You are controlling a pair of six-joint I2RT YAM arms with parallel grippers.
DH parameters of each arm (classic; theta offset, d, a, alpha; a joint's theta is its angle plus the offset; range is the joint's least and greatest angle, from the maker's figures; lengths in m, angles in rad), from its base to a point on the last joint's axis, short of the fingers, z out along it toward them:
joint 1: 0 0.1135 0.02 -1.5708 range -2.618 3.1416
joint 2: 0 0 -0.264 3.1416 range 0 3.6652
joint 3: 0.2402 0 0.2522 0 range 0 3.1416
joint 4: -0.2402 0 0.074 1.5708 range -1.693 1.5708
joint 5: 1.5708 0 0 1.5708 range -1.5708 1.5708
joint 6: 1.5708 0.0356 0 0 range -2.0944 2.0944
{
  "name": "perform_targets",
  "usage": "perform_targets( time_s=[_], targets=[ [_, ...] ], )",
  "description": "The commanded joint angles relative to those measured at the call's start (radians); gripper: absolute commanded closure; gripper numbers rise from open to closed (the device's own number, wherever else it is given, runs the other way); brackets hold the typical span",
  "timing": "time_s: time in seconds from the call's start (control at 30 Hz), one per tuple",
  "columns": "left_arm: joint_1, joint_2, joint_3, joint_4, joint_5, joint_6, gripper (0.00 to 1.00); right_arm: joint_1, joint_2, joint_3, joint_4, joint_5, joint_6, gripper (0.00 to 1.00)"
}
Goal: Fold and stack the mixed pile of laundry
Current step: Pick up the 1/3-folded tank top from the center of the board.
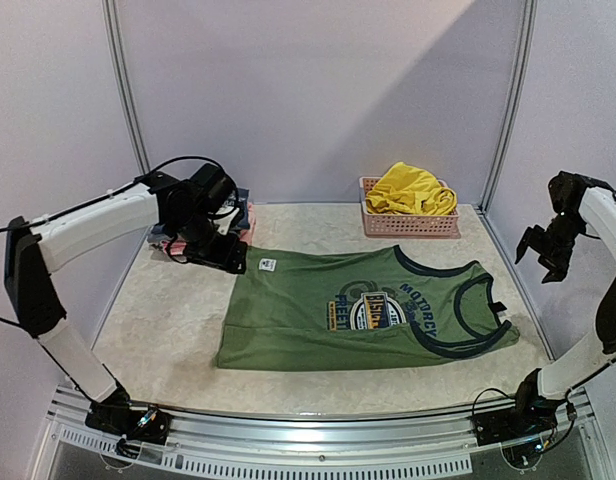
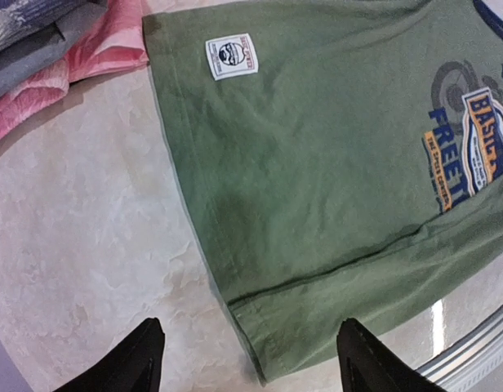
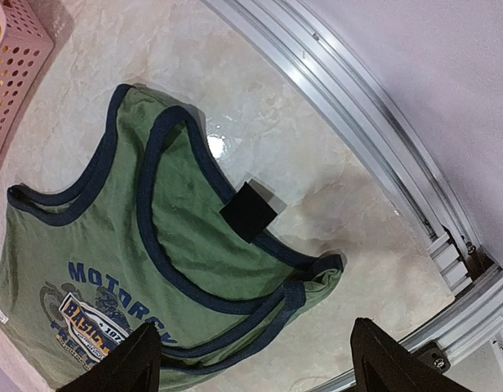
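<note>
Shirt (image 1: 363,310) lies flat, long axis running from arm to arm: hem (image 2: 194,204) just below the open, empty left gripper (image 1: 233,262), straps (image 3: 153,188) well apart from the raised right gripper (image 1: 544,258), also open.

We've got the top cam high behind both bases, looking down and forward over the whole table (image 1: 178,320). The left wrist cam sits close behind the left gripper (image 2: 251,363), facing down at the shirt (image 2: 317,163) hem beyond its fingertips. The right wrist cam rides higher behind the right gripper (image 3: 255,359), over the neckline end. All three share the shirt, and both wrist views catch its logo (image 2: 472,147).
</note>
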Motion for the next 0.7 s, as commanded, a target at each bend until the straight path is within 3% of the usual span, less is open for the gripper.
perform_targets(
  time_s=[0.0,0.2,0.33,0.5,0.67],
  targets=[
    [0.057,0.148,0.111,0.027,0.063,0.085,0.29,0.011,-0.043,-0.019,0.026,-0.062,-0.01,0.19],
    [0.079,0.396,0.349,-0.028,0.053,0.129,0.38,0.071,-0.062,-0.011,0.09,-0.143,-0.032,0.19],
    [0.081,0.486,0.456,-0.057,0.067,0.12,0.41,0.218,-0.027,0.05,0.175,-0.189,-0.063,0.19],
    [0.081,0.478,0.451,-0.05,0.096,0.073,0.41,0.376,0.109,0.1,0.348,-0.27,-0.123,0.19],
    [0.081,0.404,0.361,-0.048,0.105,0.035,0.42,0.444,0.324,0.222,0.439,-0.341,-0.219,0.22]
  ],
)
